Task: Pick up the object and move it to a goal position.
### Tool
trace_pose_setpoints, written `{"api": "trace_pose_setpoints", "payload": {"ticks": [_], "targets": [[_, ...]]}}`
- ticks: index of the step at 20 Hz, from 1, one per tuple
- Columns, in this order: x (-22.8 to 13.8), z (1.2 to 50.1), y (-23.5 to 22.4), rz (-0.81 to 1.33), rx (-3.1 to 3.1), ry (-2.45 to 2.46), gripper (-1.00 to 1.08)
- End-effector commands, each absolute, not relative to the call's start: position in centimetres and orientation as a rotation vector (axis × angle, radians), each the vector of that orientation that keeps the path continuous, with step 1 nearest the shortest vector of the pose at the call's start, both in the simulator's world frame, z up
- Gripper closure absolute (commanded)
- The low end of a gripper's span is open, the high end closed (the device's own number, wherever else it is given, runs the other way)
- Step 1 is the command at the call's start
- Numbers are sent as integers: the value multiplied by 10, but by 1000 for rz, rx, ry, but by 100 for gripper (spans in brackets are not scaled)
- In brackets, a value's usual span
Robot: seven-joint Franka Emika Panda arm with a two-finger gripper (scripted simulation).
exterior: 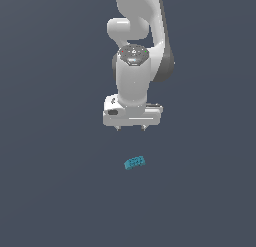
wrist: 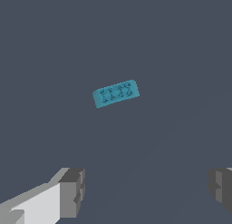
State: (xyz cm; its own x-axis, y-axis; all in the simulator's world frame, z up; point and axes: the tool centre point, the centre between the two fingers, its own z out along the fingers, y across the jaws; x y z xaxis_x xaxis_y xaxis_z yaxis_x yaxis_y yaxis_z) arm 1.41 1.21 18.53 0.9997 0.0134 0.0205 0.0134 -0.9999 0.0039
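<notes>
Exterior view: white gripper [exterior: 131, 127], spread, holding nothing, on upright arm [exterior: 137, 46] hanging above teal studded block [exterior: 134, 162] lying apart on dark surface, no edges visible; wrist view: grey fingertips [wrist: 72, 191] wide apart, block [wrist: 116, 93] untouched between and beyond.

You're looking at a simulator render here, not a real room; everything's sitting against one flat slate-grey ground [exterior: 50, 191] with no walls, furniture or horizon showing; the white arm [exterior: 134, 66] is looking smooth and plasticky, with no cables; the little teal block [exterior: 134, 162] is lying there with barely any shadow; the wrist view's showing the same blank grey.
</notes>
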Motion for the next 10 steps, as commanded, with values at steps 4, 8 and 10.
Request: {"api": "trace_pose_setpoints", "payload": {"ticks": [4,8,10], "targets": [[15,187,16,37,3139,29,-92],[20,192,32,55,3147,64,-92],[22,194,39,63,3150,79,-92]]}}
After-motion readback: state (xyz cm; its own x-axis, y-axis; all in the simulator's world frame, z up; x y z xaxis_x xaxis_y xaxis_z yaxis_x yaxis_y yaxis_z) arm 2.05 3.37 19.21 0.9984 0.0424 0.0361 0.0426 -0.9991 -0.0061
